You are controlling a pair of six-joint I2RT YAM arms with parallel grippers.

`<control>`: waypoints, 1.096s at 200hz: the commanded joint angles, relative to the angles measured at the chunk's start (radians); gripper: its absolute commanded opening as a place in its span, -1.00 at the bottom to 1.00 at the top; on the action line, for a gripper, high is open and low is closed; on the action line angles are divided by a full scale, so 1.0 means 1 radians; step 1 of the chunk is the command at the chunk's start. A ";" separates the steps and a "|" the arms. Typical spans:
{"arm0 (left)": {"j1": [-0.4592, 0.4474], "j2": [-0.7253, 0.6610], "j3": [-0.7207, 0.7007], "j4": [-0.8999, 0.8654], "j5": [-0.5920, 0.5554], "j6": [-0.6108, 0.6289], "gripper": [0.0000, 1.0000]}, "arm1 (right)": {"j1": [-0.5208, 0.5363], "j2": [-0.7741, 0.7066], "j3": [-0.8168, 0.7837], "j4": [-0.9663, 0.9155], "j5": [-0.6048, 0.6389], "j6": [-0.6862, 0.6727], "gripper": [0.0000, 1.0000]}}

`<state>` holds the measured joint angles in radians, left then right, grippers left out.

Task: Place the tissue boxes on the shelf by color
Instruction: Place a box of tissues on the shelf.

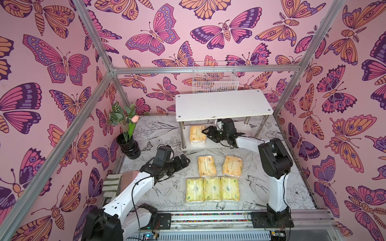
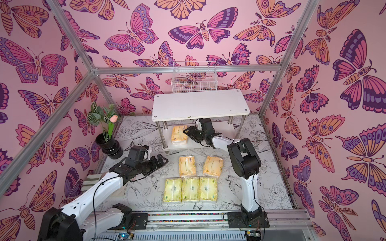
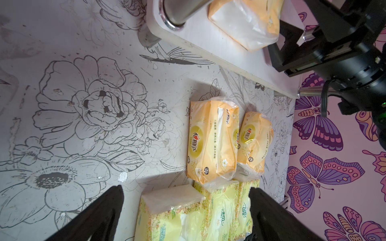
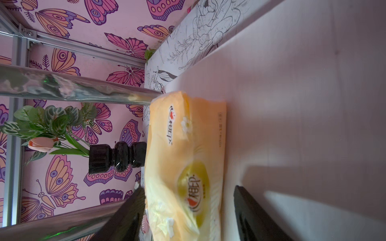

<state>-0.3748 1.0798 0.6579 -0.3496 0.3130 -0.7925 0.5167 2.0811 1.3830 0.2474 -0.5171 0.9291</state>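
R gripper (image 1: 206,135) jaws wide, straddling orange pack (image 1: 197,134), gap one side, not clamped | pack flat on shelf (image 1: 223,106) lower board, left end | L gripper (image 1: 184,163) open, empty | 2 orange packs (image 1: 206,165) + 3 pale packs (image 1: 212,188) on table (image 1: 167,135) | est: light, squashy, slick wrap; pinch across short width, mid-body

Three tissue boxes (image 1: 206,166) are orange-yellow and three are pale yellow-green, the shelf (image 1: 223,104) is white with chrome legs, the walls (image 1: 62,62) pink with butterflies.
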 commanded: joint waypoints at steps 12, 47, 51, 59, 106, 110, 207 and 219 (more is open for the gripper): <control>-0.016 0.015 0.019 -0.022 -0.023 0.010 0.99 | -0.006 0.017 0.035 0.026 -0.006 0.027 0.41; -0.025 0.026 0.025 -0.021 -0.028 0.010 0.99 | -0.006 0.015 0.042 0.038 -0.018 0.032 0.41; -0.026 0.027 0.025 -0.022 -0.029 0.010 0.99 | -0.006 0.016 0.043 0.040 -0.022 0.034 0.41; -0.028 0.029 0.025 -0.021 -0.030 0.010 0.99 | -0.006 0.016 0.046 0.044 -0.027 0.039 0.40; -0.033 0.031 0.026 -0.021 -0.034 0.013 0.99 | -0.006 0.018 0.048 0.053 -0.042 0.050 0.41; -0.032 0.031 0.025 -0.022 -0.035 0.012 0.99 | -0.006 0.017 0.048 0.053 -0.043 0.051 0.41; -0.033 0.022 0.021 -0.017 -0.037 0.013 0.99 | -0.006 0.038 0.063 0.060 -0.067 0.059 0.41; -0.033 0.020 0.021 -0.018 -0.037 0.011 0.99 | -0.006 0.044 0.070 0.057 -0.067 0.057 0.41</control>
<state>-0.4007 1.1080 0.6697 -0.3496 0.2905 -0.7925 0.5167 2.0949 1.4170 0.2939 -0.5690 0.9794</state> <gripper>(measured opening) 0.994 0.705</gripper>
